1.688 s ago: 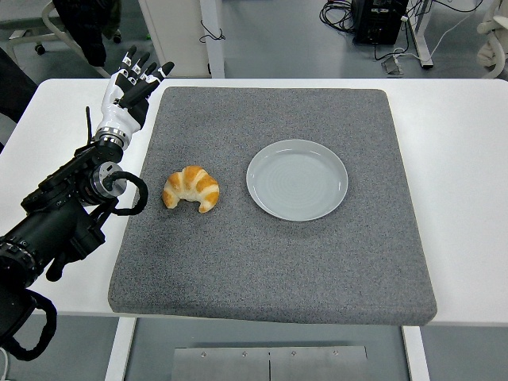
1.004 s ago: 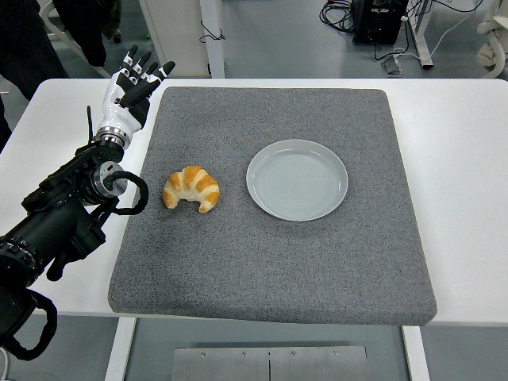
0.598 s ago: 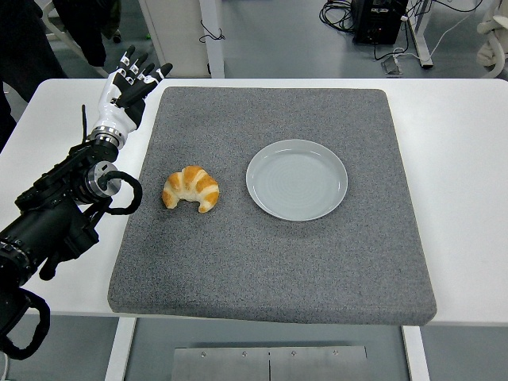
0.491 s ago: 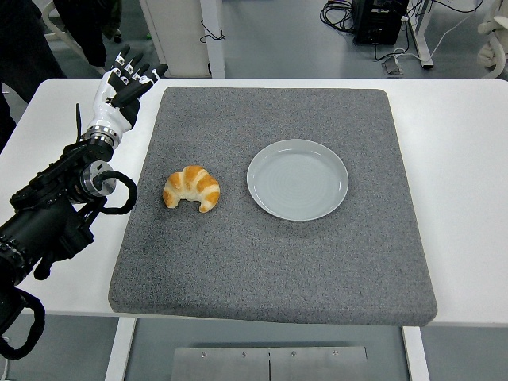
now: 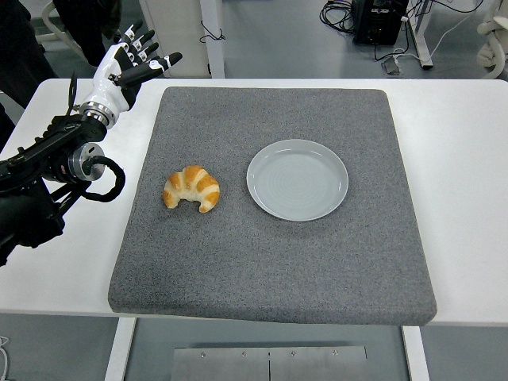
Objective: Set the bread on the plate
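Counter [image 5: 464, 159] first: your white surface fills the view, with a big grey mat [image 5: 270, 254] spread over most of it. Left arm [image 5: 48, 178] next, coming in from the left edge and angled up toward the far left corner, beyond the mat's left side. Follow it up and you see your left hand [image 5: 127, 63] raised at the far left corner of the mat, fingers [image 5: 159, 62] spread wide, stretched toward the right and holding nothing. Plate [image 5: 297, 179] sits right of the mat's centre, pale grey-blue, nothing on it. Bread [image 5: 191, 188], a golden croissant, lies on the mat just left of the plate, apart from it, horns toward you and well clear of your hand. Your right arm is out of view.
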Robot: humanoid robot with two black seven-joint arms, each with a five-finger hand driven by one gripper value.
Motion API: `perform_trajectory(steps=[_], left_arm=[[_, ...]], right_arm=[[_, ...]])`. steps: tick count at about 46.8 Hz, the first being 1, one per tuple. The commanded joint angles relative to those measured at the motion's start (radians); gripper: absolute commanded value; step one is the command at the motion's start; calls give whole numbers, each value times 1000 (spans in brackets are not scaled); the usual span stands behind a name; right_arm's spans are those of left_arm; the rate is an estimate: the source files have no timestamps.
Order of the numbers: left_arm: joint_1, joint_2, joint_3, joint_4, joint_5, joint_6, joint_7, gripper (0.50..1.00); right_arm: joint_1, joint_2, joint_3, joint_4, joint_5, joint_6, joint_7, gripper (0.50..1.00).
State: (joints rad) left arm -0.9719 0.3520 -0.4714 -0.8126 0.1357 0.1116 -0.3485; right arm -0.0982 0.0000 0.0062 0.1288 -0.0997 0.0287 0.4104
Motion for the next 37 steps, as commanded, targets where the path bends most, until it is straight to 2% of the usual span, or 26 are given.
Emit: perform_trajectory(steps=[1, 6, 14, 18, 23, 27, 32, 37], left_arm=[[-10, 42, 33, -62, 2, 25, 2, 968], [-22, 88, 76, -114, 15, 63, 8, 965], [-27, 179, 117, -240, 120, 82, 14, 948], [-25, 208, 120, -290, 200, 82, 49, 948], [-21, 223, 123, -321, 286, 83, 129, 949], [-22, 236, 123, -329, 335, 71, 152, 954], [-24, 251, 137, -368, 398, 54, 152, 955], [-56, 312, 213, -431, 450, 20, 152, 954]], right_arm=[[0, 0, 0, 0, 0, -1, 1, 1000], [0, 0, 0, 0, 0, 0, 1, 1000], [0, 0, 0, 0, 0, 0, -1, 1000], [0, 0, 0, 0, 0, 0, -1, 1000], [0, 0, 0, 0, 0, 0, -1, 1000], [0, 0, 0, 0, 0, 0, 1, 1000], [0, 0, 0, 0, 0, 0, 1, 1000], [0, 0, 0, 0, 0, 0, 1, 1000]])
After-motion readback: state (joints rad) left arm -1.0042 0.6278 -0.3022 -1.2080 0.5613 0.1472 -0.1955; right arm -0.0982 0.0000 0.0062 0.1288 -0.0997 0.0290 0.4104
